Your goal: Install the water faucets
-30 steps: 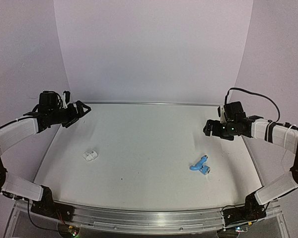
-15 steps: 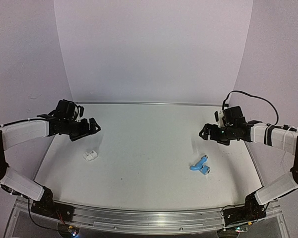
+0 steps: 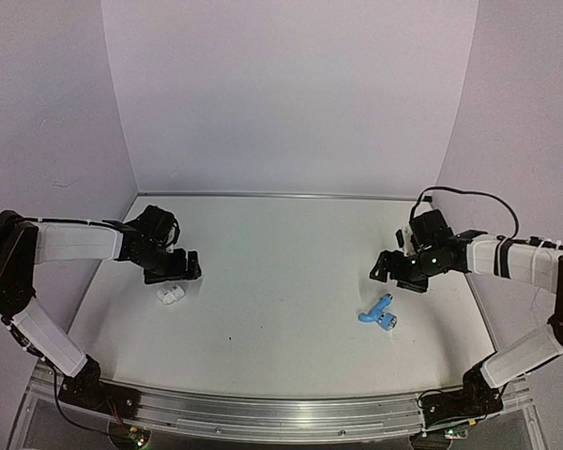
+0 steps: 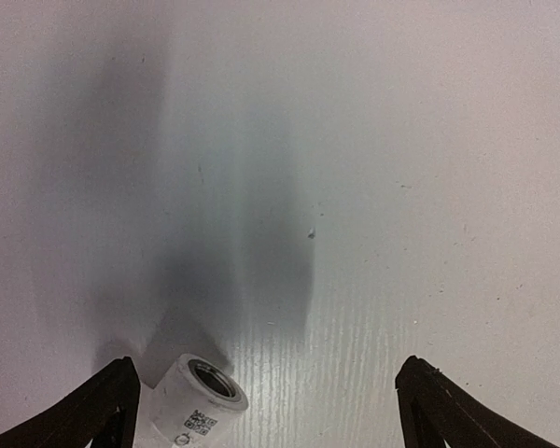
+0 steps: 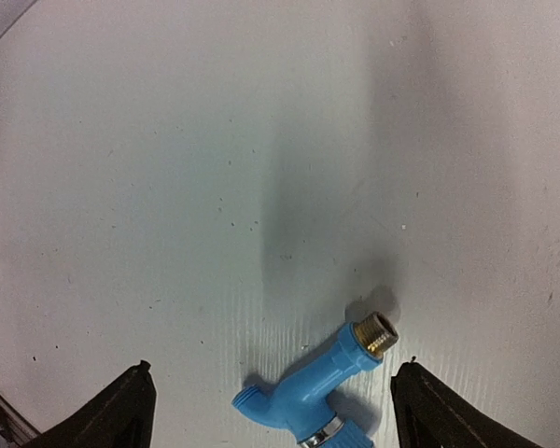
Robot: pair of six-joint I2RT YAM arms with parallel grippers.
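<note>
The light-blue tap [image 3: 380, 314] lies on the white table at the right, its brass threaded end [image 5: 380, 332] pointing up-right in the right wrist view, where it shows low in the frame [image 5: 317, 392]. My right gripper [image 3: 385, 267] is open, just behind the tap, with the tap between its fingertips [image 5: 103, 415] in that view. The white fitting [image 3: 170, 294] lies at the left; in the left wrist view [image 4: 191, 401] its open bore faces up beside the left fingertip [image 4: 93, 411]. My left gripper [image 3: 190, 270] is open, just behind the fitting.
The table's metal front rail [image 3: 281, 412] runs along the near edge. A flat white backdrop [image 3: 291, 103] rises behind the table. A black cable [image 3: 469, 195] loops over the right arm.
Both arms have come down and inward: the left gripper moved right and forward to the white fitting, the right gripper moved left and forward to the blue tap.
</note>
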